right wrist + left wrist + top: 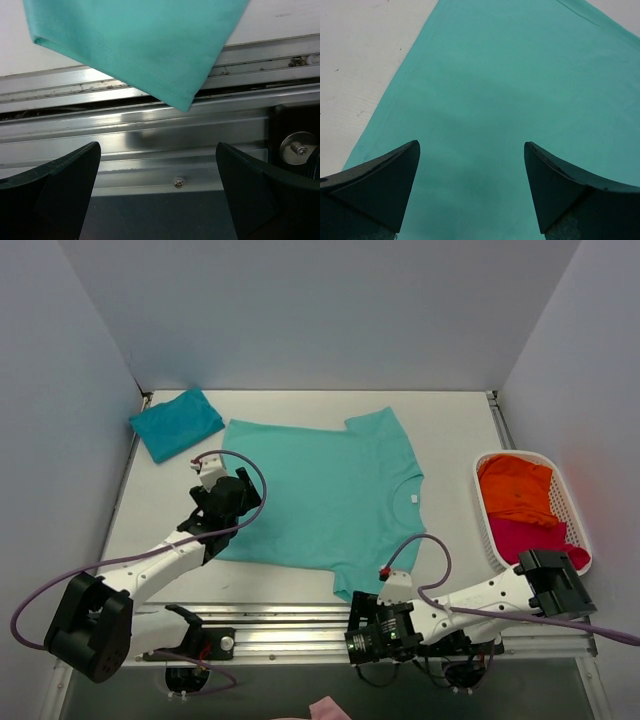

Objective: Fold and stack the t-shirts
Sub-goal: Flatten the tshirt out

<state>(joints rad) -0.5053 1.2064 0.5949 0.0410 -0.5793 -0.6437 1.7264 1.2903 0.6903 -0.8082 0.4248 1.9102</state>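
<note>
A light mint-green t-shirt (330, 495) lies spread flat in the middle of the table, its white neck label (414, 497) toward the right. A darker teal t-shirt (176, 423) lies folded at the back left. My left gripper (240, 502) is open and empty, just above the mint shirt's left part; its wrist view shows the cloth (510, 75) between the open fingers, with the gripper (471, 145) over it. My right gripper (372, 638) is open and empty over the front rail. A sleeve corner of the mint shirt (135, 45) lies over the rail ahead of the gripper (157, 146).
A white basket (515, 454) at the right holds an orange shirt (515, 488) and a magenta shirt (535, 537). An aluminium rail (290, 625) runs along the table's near edge and also shows in the right wrist view (150, 125). Walls enclose the table at the left, back and right.
</note>
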